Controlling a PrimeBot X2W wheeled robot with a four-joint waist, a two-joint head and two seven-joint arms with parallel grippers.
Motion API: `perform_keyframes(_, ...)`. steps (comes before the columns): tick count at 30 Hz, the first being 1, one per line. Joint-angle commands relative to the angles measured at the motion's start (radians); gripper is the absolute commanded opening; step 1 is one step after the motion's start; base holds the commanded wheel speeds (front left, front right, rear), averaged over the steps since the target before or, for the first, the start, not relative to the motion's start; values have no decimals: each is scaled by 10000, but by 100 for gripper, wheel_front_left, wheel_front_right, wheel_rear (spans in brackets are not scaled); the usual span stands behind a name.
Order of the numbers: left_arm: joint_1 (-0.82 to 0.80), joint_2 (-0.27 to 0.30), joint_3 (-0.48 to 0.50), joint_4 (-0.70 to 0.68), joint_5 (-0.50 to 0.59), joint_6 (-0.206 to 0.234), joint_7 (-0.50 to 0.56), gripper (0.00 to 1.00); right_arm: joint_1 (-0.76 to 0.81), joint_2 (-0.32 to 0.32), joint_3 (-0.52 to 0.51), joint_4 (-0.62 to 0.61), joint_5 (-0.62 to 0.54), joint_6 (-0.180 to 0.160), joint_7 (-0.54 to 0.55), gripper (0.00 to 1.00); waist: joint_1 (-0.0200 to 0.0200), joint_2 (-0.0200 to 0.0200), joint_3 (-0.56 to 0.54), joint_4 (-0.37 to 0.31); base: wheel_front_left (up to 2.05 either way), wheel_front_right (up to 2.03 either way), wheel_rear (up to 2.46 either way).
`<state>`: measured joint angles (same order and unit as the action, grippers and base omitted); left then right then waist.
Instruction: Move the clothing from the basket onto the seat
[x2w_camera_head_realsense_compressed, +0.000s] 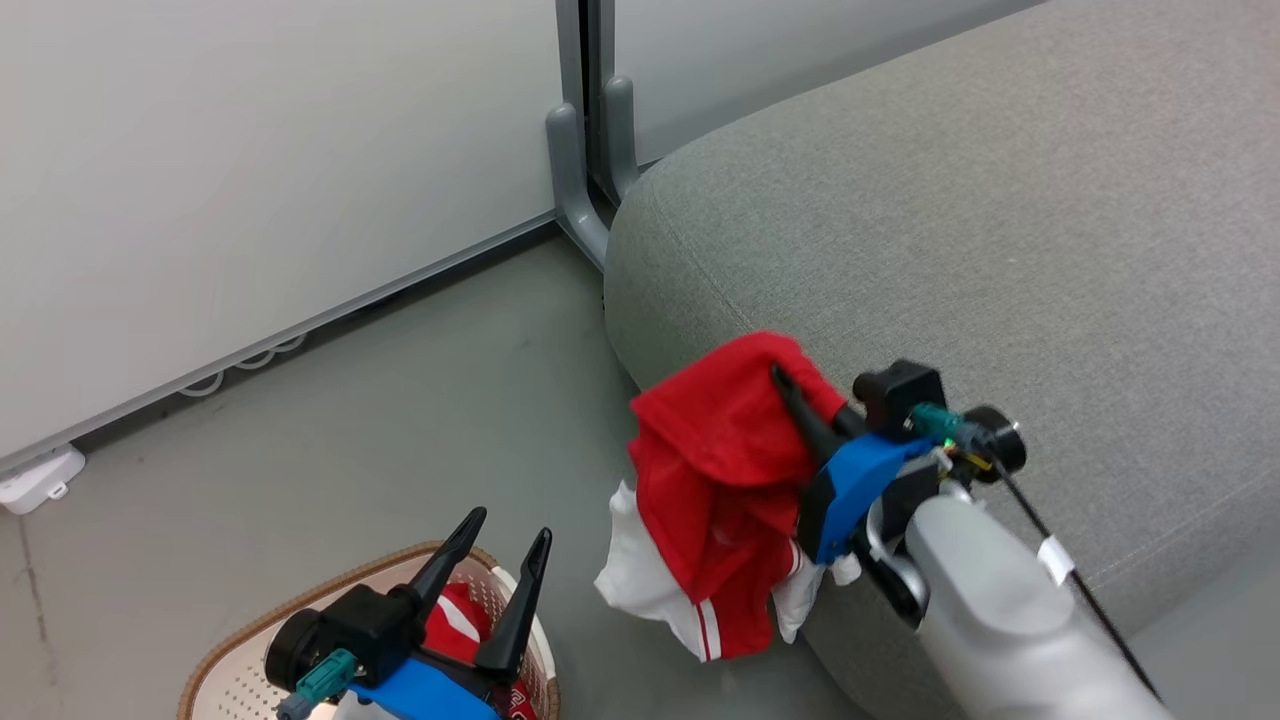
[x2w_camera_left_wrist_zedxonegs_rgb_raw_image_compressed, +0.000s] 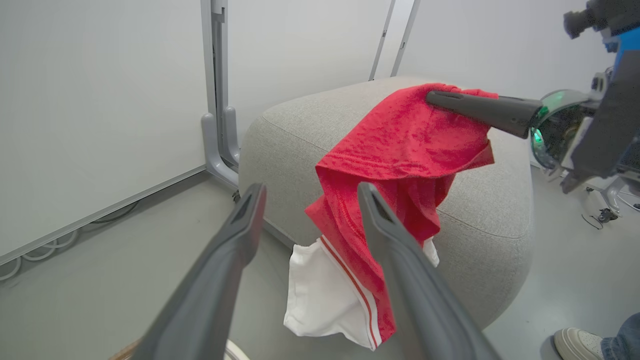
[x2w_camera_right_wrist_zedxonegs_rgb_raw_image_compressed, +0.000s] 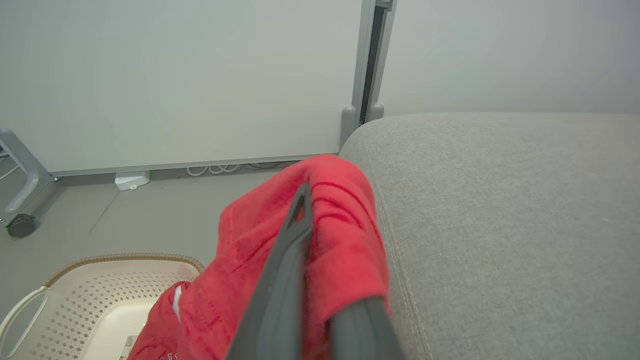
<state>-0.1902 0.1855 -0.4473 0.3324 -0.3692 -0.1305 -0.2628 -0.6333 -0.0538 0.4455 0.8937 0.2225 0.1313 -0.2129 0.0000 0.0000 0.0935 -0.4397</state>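
Right claw (x2w_camera_head_realsense_compressed: 782, 378) is clamped shut on the red-and-white garment (x2w_camera_head_realsense_compressed: 720, 470), pinching it at the seat (x2w_camera_head_realsense_compressed: 1000, 200) corner. Step looks like placing. The garment drapes off that edge, long axis down the seat's side, white hem toward the floor. Next: carry it further over the seat top, then release. Left claw (x2w_camera_head_realsense_compressed: 510, 525) is spread open above the basket (x2w_camera_head_realsense_compressed: 215, 680), off the seat's corner, with the second red garment (x2w_camera_head_realsense_compressed: 455, 615) inside.
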Motion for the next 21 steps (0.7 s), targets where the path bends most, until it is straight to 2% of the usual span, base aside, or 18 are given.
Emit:
perform_keyframes(1, -147, 109, 0, -65, 45, 1, -30, 100, -492, -156, -236, 5, -125, -10, 47, 0, 0, 0, 181, 96, 0, 0, 0)
perform_keyframes(6, -502, 251, -202, -257, 144, 1, -30, 100, -1763, -896, -1152, -157, -607, -10, 379, 0, 0, 0, 831, 405, 0, 0, 0)
perform_keyframes(10, -899, 476, -478, -427, 212, 1, -30, 100, -2708, -1626, -2074, -457, -392, -10, 741, 0, 0, 0, 1482, 729, 0, 0, 0)
perform_keyframes(17, -2050, 914, -1040, -900, 356, 1, -30, 100, -4015, -3688, -4142, -1186, -559, -10, 1454, 0, 0, 0, 3162, 1526, 0, 0, 0)
perform_keyframes(21, -2741, 1161, -1342, -1056, 386, 1, -30, 100, -4185, -4559, -5481, -1685, -879, -10, 1697, 0, 0, 0, 4036, 1984, 0, 0, 0)
